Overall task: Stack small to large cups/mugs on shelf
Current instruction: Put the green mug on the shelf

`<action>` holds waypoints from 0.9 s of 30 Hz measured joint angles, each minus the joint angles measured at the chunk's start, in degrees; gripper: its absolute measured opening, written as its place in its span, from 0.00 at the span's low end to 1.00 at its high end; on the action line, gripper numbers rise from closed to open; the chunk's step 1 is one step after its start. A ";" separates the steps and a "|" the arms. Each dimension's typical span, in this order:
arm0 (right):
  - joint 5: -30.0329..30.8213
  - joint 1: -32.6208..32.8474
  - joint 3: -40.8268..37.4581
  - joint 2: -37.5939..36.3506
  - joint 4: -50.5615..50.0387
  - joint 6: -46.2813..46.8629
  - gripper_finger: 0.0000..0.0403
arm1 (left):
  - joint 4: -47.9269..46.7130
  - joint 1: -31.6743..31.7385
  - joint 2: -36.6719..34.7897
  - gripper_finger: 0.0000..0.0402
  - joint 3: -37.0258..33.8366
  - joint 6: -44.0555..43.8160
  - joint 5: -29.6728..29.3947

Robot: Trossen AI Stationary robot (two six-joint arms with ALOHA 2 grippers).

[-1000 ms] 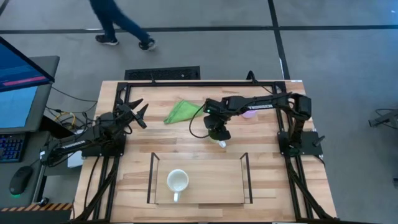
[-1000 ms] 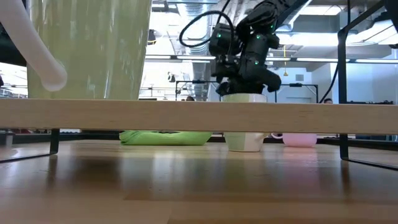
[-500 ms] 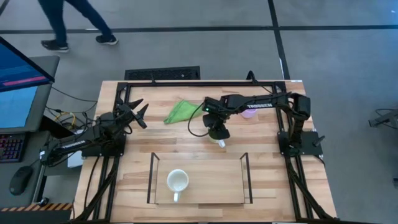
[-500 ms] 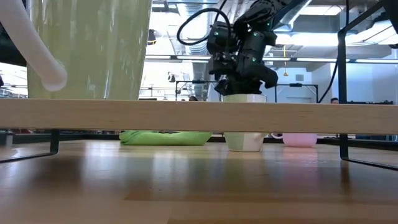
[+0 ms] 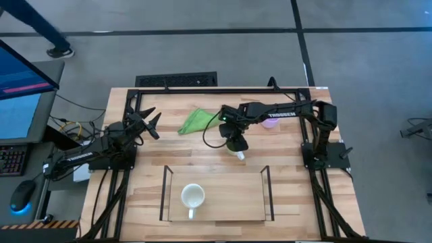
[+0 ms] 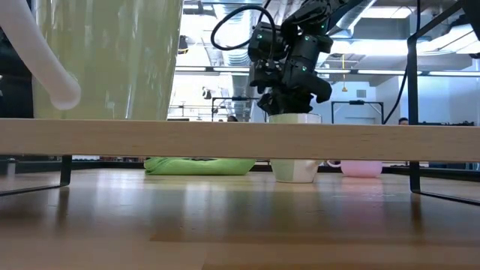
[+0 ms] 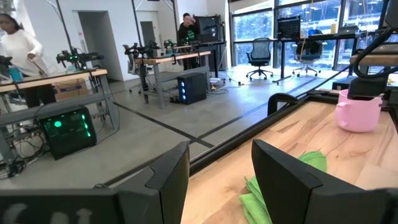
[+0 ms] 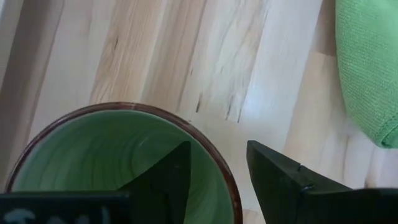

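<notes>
Resting folded at the left edge of the surface (image 5: pixel 202 155), the left arm waits with its left pincer (image 5: pixel 150 121) spread open and empty, pointing toward the green cloth (image 5: pixel 196 121). On the shelf (image 5: pixel 214 196), near the front edge of the surface, the white mug (image 5: pixel 193 197) stands upright toward the left end of the clear top, handle turned to the front; it looks empty from above. Behind the shelf, near the middle of the surface, the green mug (image 8: pixel 118 168) stands upright on the wood: pale outside in the low view, green inside with a thin brown rim, nothing in it. The right arm reaches in from the right post, its wrist bent straight down over this mug. The right pincer (image 5: pixel 235 143) straddles the mug's wall, one finger inside the bowl and the other outside; whether the fingers press the rim cannot be told. The mug's base sits on the surface. Farther back and to the right, the light purple mug (image 7: pixel 358 111) stands upright, partly hidden under the right arm in the high view.
</notes>
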 joint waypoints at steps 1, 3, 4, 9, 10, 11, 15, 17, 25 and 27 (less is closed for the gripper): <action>0.00 0.02 0.00 0.00 -0.05 0.47 0.44 | 0.00 0.01 0.00 0.42 0.00 0.00 0.00; 0.02 0.02 0.00 0.00 -0.26 0.58 0.44 | 0.00 -0.01 0.00 0.42 -0.01 0.00 0.00; 0.07 0.02 0.00 0.00 -0.42 0.58 0.44 | 0.00 -0.01 0.00 0.42 -0.01 0.00 0.00; 0.22 0.02 0.00 -0.01 -1.39 0.56 0.44 | 0.01 0.01 0.00 0.42 0.00 0.00 -0.01; 0.24 0.02 0.00 0.00 -1.40 0.56 0.44 | 0.00 0.00 0.00 0.42 0.00 0.00 -0.02; 0.22 0.02 0.00 -0.01 -1.35 0.58 0.44 | 0.02 -0.01 0.00 0.42 0.00 0.00 0.00; 0.24 0.02 0.00 -0.02 -1.48 0.58 0.44 | 0.00 -0.01 0.00 0.42 0.01 0.00 0.00; 0.26 0.02 0.00 -0.02 -1.48 0.58 0.44 | 0.00 -0.01 0.00 0.42 0.01 0.00 -0.02; 0.26 0.02 0.00 -0.02 -1.46 0.58 0.31 | 0.00 0.01 0.00 0.42 -0.01 0.00 -0.02; 0.26 0.02 0.00 -0.04 -1.46 0.58 0.27 | 0.00 0.00 0.00 0.42 0.00 0.00 -0.02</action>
